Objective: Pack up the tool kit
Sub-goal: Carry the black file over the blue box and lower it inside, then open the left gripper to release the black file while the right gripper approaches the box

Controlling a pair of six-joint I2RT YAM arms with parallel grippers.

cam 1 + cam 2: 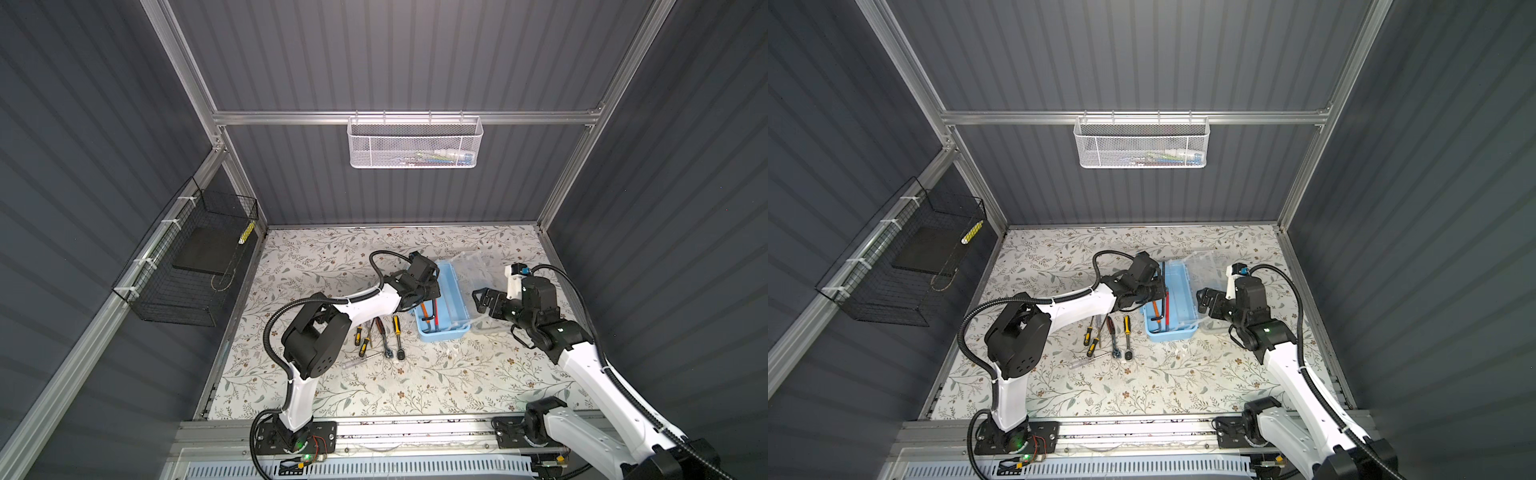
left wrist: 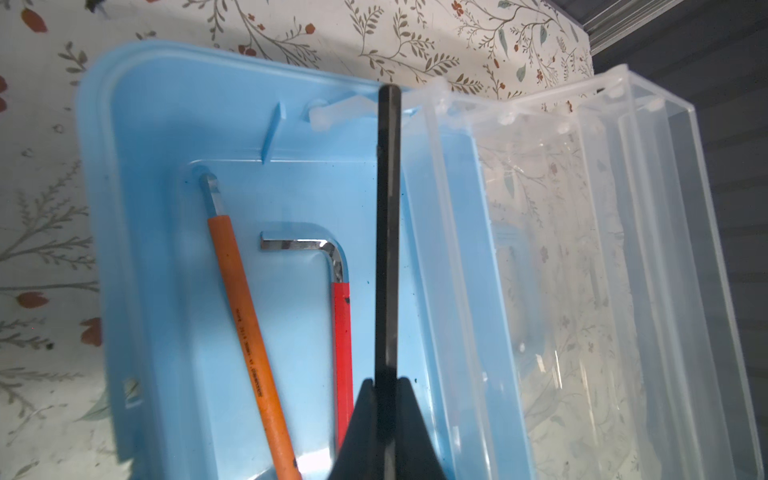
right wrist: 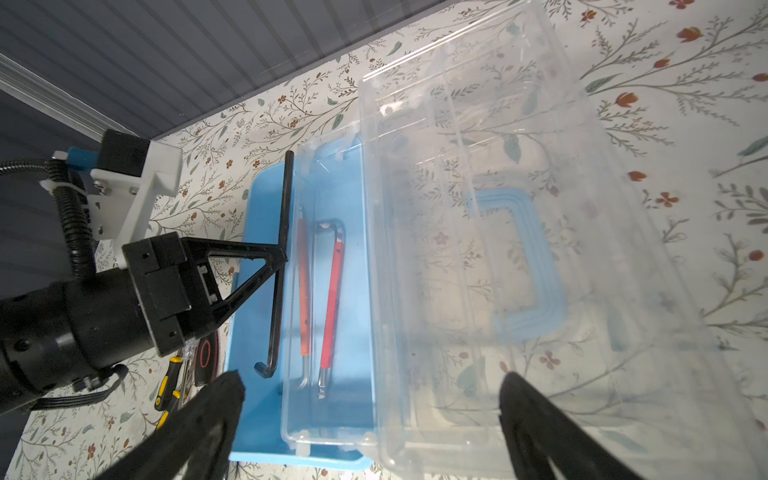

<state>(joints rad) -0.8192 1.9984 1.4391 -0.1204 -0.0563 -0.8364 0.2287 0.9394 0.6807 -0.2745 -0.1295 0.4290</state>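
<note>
Clenching a black hex key by its long shaft, my left pincer hangs over the light blue box, which sits open near the middle of the counter. From my right wrist view the key runs along the box's wall on my left arm's side, bent end pointing toward my bases. Whether it touches the rim I cannot tell.

Two hex keys lie on the box floor, one sleeved orange and one sleeved red, side by side. The clear lid is flipped open toward my right arm, and the blue handle shows through it. My right pincer is spread wide above the lid, grasping nothing.

Screwdrivers and ratchets lie on the counter just beside the box, under my left arm.
</note>
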